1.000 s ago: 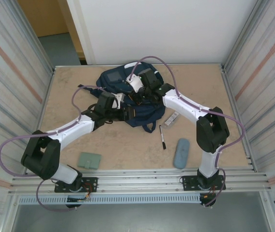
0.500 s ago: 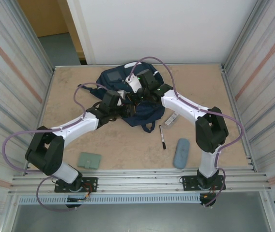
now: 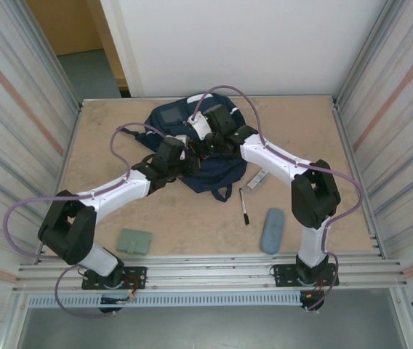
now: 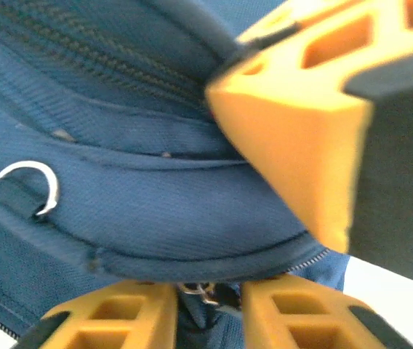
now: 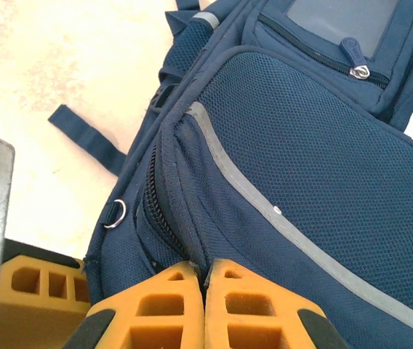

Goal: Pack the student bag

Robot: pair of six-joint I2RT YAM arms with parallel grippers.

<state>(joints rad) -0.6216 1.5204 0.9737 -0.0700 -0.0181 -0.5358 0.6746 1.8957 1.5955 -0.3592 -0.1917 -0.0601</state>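
Note:
The student bag (image 3: 185, 123), navy with a thin grey stripe (image 5: 279, 218), lies at the back middle of the table. My right gripper (image 5: 204, 267) is shut, pinching a fold of the bag's fabric beside a zipper (image 5: 155, 211); from above it sits on the bag's front (image 3: 208, 139). My left gripper (image 3: 190, 158) presses against the bag's near left side. In the left wrist view its jaws (image 4: 208, 294) stand narrowly apart around a metal zipper pull (image 4: 201, 292) and some blue fabric. A metal D-ring (image 4: 35, 185) hangs on the bag's side.
Near the front edge lie a green wallet (image 3: 134, 241) and a grey-blue pencil case (image 3: 272, 230). A black pen (image 3: 243, 206) and a small silver item (image 3: 258, 177) lie right of the bag. Ribbed metal walls (image 3: 17, 145) close in both sides.
My left gripper has moved up and right into the bag's side, and its jaws have narrowed around the zipper pull. The right gripper has stayed pinched on the bag.

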